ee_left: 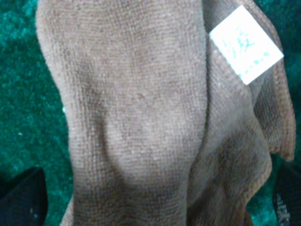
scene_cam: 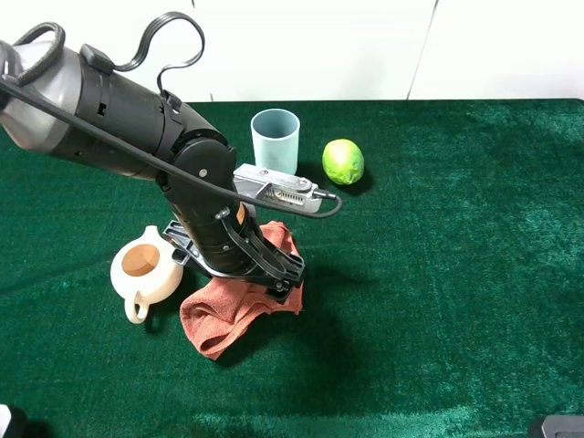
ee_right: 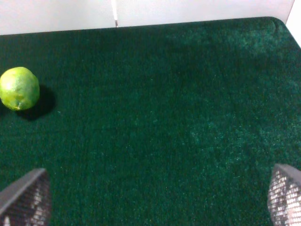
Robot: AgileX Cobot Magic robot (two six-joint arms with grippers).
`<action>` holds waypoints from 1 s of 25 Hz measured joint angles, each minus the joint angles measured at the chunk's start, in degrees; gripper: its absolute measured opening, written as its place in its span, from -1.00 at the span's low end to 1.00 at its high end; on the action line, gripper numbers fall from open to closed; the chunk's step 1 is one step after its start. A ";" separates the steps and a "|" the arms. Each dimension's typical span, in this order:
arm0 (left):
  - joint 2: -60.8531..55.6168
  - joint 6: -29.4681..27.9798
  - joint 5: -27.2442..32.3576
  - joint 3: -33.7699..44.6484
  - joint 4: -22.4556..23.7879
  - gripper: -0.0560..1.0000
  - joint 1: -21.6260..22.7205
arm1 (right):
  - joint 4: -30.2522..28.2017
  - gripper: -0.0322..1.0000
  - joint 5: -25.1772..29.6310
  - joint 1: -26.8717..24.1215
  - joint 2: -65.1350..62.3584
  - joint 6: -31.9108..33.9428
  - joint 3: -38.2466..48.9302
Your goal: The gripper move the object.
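We see the left gripper (scene_cam: 281, 274) lowered onto a crumpled reddish-brown cloth (scene_cam: 233, 315) near the middle of the green table (scene_cam: 456, 274). In its wrist view the two dark fingers (ee_left: 21, 197) stand wide apart on either side of the cloth, not closed on it, and a white label (ee_left: 245, 43) shows on the fabric. A cream jug (scene_cam: 144, 269) sits just beside the cloth on the left. Behind the arm stand a pale blue cup (scene_cam: 276, 139) and, near it, a lime (scene_cam: 343, 161). The right gripper (ee_right: 150, 197) hangs over bare table with its fingers spread wide, holding nothing, well apart from the lime.
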 joint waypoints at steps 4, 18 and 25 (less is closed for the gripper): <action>0.00 0.00 1.60 -0.37 0.00 0.98 0.00 | 0.00 0.40 0.00 0.00 0.00 0.00 0.00; -3.47 1.35 15.65 -9.41 0.07 0.99 0.00 | 0.00 0.40 0.00 0.00 0.00 0.00 0.00; -10.45 1.47 21.34 -9.63 0.07 0.99 0.00 | 0.00 0.40 0.00 0.00 0.00 0.00 0.00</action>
